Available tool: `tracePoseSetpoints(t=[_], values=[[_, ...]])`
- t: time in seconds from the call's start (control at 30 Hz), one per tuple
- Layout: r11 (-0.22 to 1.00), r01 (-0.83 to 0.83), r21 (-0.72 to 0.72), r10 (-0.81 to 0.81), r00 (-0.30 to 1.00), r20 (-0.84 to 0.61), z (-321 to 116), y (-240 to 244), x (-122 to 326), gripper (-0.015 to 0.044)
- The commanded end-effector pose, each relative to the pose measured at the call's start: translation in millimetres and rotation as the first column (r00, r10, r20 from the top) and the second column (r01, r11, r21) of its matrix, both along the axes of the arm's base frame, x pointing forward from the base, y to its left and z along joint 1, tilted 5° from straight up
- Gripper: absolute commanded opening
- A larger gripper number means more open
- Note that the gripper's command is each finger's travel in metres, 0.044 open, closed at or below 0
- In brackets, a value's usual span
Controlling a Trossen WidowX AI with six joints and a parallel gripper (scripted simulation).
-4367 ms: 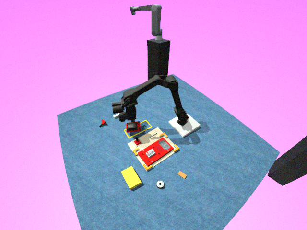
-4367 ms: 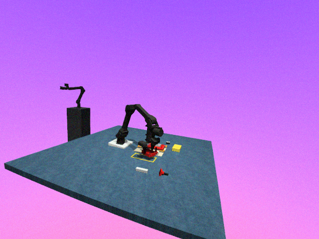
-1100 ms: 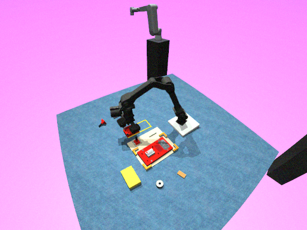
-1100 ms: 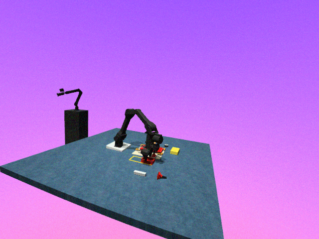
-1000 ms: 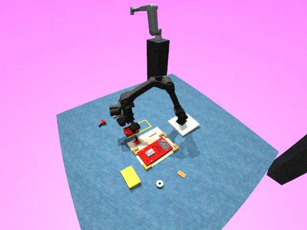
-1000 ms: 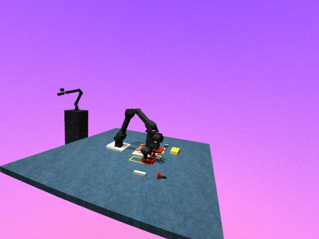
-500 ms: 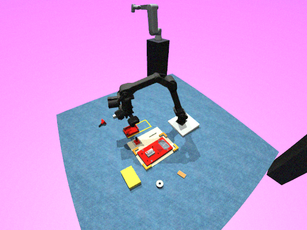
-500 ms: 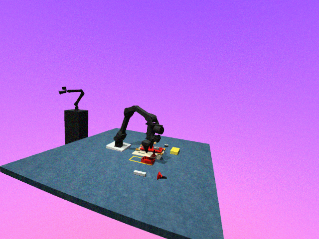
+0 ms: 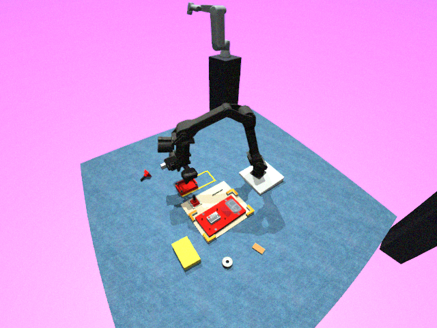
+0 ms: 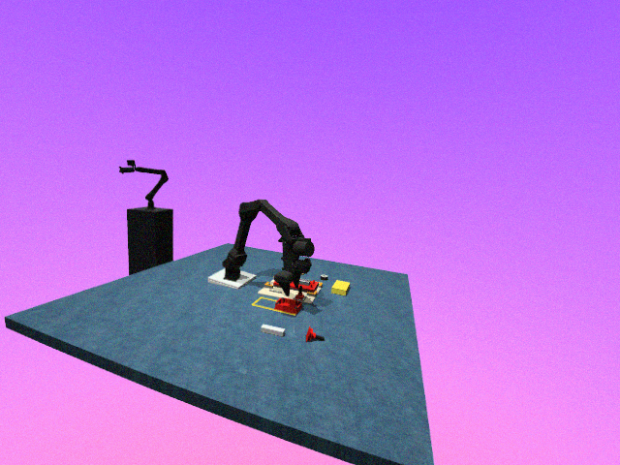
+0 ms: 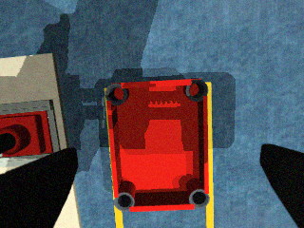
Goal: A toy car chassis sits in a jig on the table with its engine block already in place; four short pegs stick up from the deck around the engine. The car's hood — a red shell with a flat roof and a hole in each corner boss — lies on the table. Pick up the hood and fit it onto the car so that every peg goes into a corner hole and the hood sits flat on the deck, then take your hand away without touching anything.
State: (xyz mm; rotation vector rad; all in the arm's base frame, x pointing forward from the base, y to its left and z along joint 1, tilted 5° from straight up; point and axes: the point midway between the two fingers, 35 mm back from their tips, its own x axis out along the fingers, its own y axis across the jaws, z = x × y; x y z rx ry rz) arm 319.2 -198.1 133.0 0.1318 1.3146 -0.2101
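The red hood [image 9: 186, 186] [image 10: 288, 306] [image 11: 161, 171] lies with its hollow side up, its four corner bosses showing in the wrist view, at one end of the yellow outline [image 9: 211, 175] [image 11: 210, 142]. My gripper [image 9: 188, 179] [image 11: 168, 148] is open and empty above the hood. In the wrist view its black fingers stand wide on either side, clear of the hood. The red chassis [image 9: 220, 224] sits between orange corner pieces on the cream jig board [image 9: 212, 201]. The engine block [image 9: 213, 217] is on its deck, with short dark pegs around it.
A red piece with a black knob [image 9: 194, 201] stands on the jig board near the hood. A red cone-like piece [image 9: 146, 173] [image 10: 310, 334] and a white block [image 10: 272, 329] lie beyond the hood. A yellow block [image 9: 186, 252], a white ring [image 9: 223, 262] and an orange piece [image 9: 258, 248] lie around the jig.
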Motion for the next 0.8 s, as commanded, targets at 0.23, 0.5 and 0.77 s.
tracePoseSetpoints(t=[0.23, 0.5, 0.77], values=[[0.999, 0.032, -0.032, -0.021, 0.958, 0.287, -10, -7, 4, 0.0440], [0.997, 0.038, -0.068, -0.001, 0.881, 0.473, -14, -7, -1, 0.0440], [0.992, 0.036, -0.122, 0.049, 0.776, 0.629, -15, 0, -13, 0.0440]])
